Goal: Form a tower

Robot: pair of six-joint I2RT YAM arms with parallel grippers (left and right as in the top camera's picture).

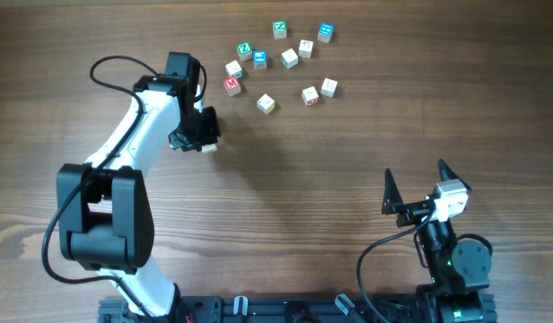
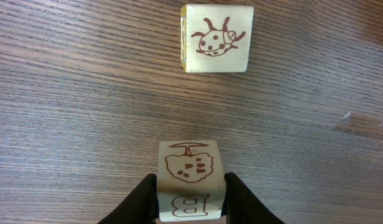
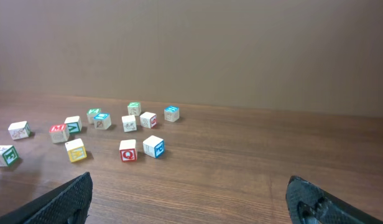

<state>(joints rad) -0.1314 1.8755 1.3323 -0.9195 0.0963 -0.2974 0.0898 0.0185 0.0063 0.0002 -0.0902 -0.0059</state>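
Note:
A pale wooden cube (image 2: 188,180) printed with a brown B and a tree sits between the black fingers of my left gripper (image 2: 190,202), which is shut on it; both pads touch its sides. Just beyond it on top of a stack lies a second pale cube with a ladybug (image 2: 216,38), apart from the held one. In the overhead view my left gripper (image 1: 203,136) hangs left of the table's middle, with a pale cube (image 1: 209,146) showing at its tip. My right gripper (image 1: 416,172) (image 3: 191,205) stands wide open over bare wood. The tower's top is in view in the left wrist view.
Several loose cubes with green, blue, red and yellow faces (image 1: 281,63) lie scattered at the back of the table, right of the left arm. The right wrist view shows them (image 3: 126,127) ahead and to the left. A plain wall stands behind them.

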